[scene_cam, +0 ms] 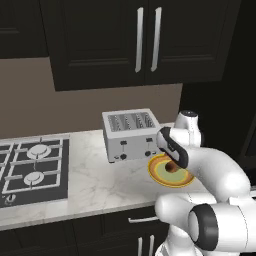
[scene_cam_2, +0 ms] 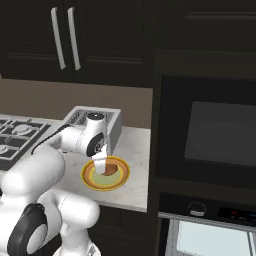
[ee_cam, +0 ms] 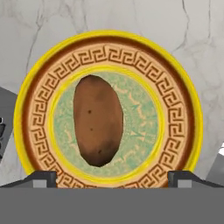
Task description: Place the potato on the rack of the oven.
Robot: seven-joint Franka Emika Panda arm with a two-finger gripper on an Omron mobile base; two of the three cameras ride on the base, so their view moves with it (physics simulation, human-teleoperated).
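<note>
The potato (ee_cam: 98, 120), a brown oval lump, lies at the centre of a round yellow-rimmed plate (ee_cam: 109, 37) with a green middle. My gripper (ee_cam: 111, 179) hangs straight above it, open, its two dark fingertips (ee_cam: 43, 178) spread wider than the potato and apart from it. From the base the gripper (scene_cam_2: 102, 168) points down over the plate (scene_cam_2: 120, 176) on the marble counter, and the hand hides part of the potato (scene_cam: 173, 168). The oven (scene_cam_2: 210, 235) sits low in the tall black unit on the right, its pale grey inside showing.
A silver four-slot toaster (scene_cam: 129, 134) stands just behind the plate (scene_cam: 159, 172). The black gas hob (scene_cam: 32, 170) lies at the left of the counter. Dark wall cabinets (scene_cam: 145, 40) hang overhead. A dark glass-fronted unit (scene_cam_2: 220, 132) sits above the oven's control panel (scene_cam_2: 220, 211).
</note>
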